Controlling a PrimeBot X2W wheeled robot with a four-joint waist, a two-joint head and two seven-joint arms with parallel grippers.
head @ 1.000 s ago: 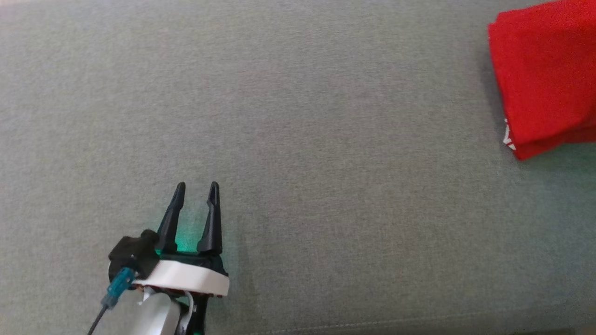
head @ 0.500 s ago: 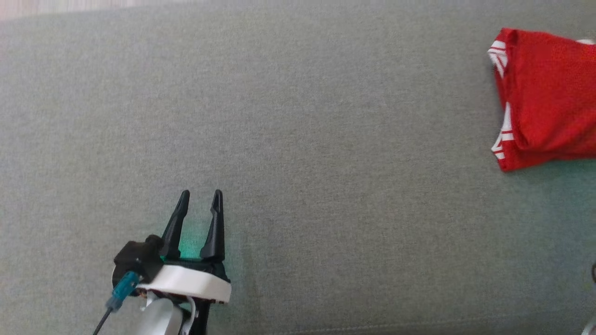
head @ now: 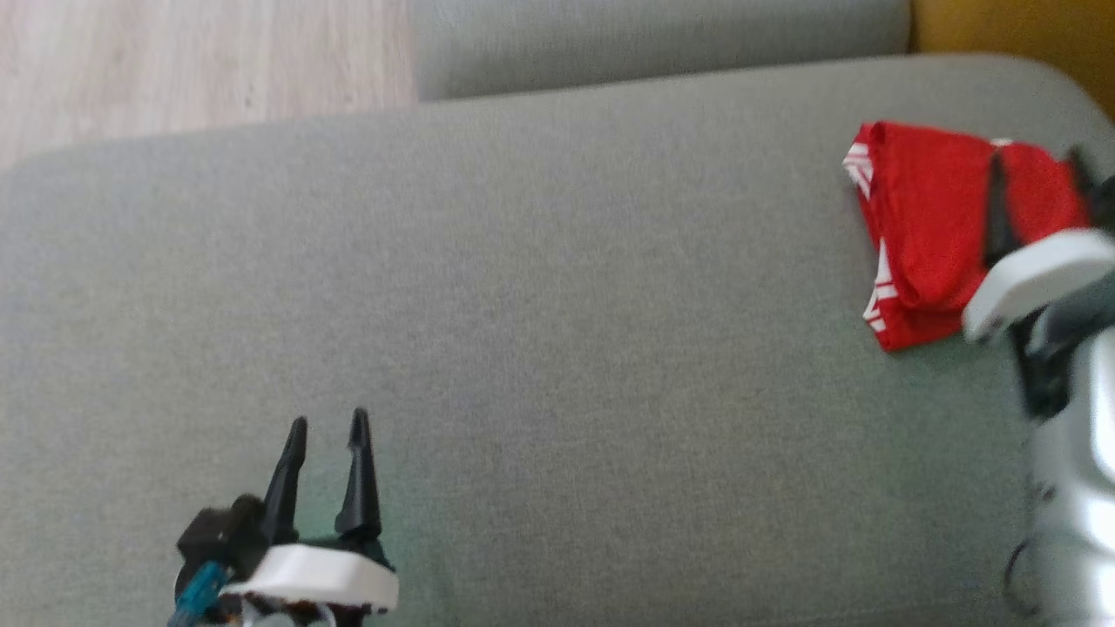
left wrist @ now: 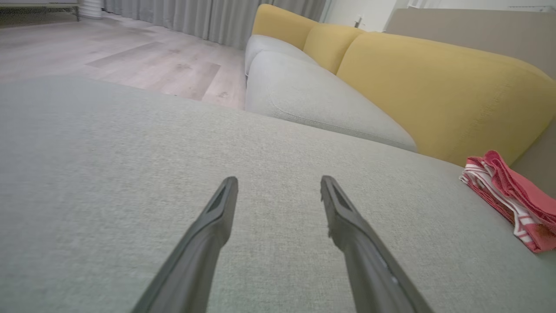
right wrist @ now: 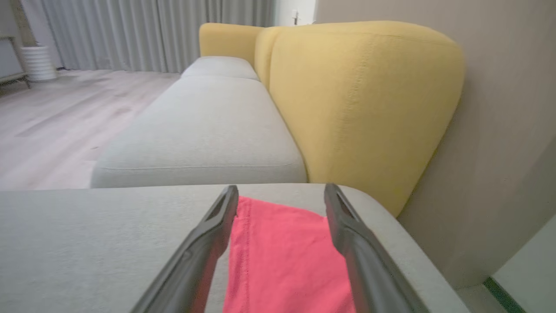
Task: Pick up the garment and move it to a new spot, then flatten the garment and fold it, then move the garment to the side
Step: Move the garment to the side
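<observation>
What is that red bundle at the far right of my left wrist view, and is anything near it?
Observer: A folded red garment with white stripes. The head view shows the right tool over it.
Operator: Is that tool pinching it?
Observer: No. In the right wrist view its fingers stand wide apart, with red cloth showing between them.
Operator: What lies past the garment?
Observer: From that view, the grey cushion rounds off at a corner just beyond it, beside a wall.
</observation>
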